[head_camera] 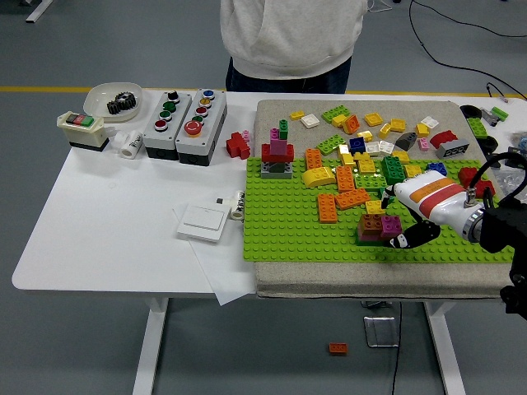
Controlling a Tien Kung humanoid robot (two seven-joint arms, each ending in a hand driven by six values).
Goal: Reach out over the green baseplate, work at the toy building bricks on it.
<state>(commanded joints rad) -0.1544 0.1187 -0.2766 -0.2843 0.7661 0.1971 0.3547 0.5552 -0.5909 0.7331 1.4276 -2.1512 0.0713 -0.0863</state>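
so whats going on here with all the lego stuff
The robot's right hand reaches in from the right over the green baseplate, its fingers at a small brown and magenta brick stack. Whether they grip it cannot be told. Loose bricks lie scattered behind. A person stands at the far side, not touching anything. The left arm is out of view.
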